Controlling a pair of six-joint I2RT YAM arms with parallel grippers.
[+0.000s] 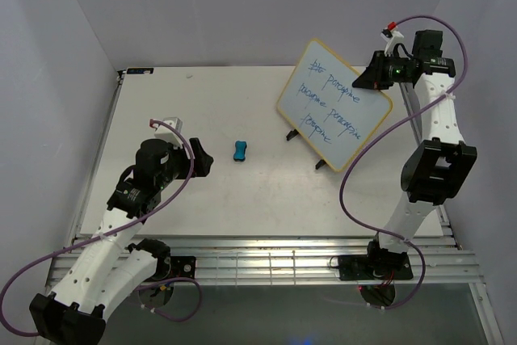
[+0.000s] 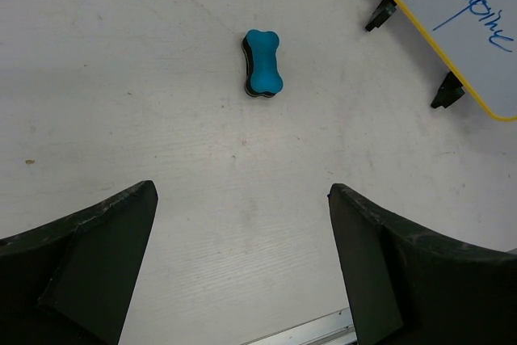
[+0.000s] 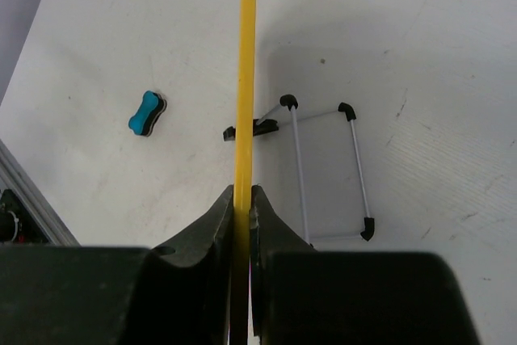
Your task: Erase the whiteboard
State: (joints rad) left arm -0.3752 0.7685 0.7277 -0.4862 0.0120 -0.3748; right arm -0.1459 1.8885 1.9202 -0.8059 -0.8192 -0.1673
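Note:
The whiteboard point(image 1: 335, 103) stands tilted on black wire feet at the right of the table, with several blue handwritten lines on its white face. My right gripper point(image 1: 378, 74) is shut on its yellow top edge point(image 3: 245, 78). The small blue eraser point(image 1: 241, 151) lies flat on the table left of the board; it also shows in the left wrist view point(image 2: 262, 73) and the right wrist view point(image 3: 146, 114). My left gripper point(image 1: 202, 161) is open and empty, its jaws wide apart, a short way left of the eraser. The board's lower corner point(image 2: 460, 30) shows at the upper right of the left wrist view.
The board's wire stand point(image 3: 327, 169) rests on the table behind it. A metal rail point(image 1: 258, 260) runs along the table's near edge. White walls close in the left, back and right.

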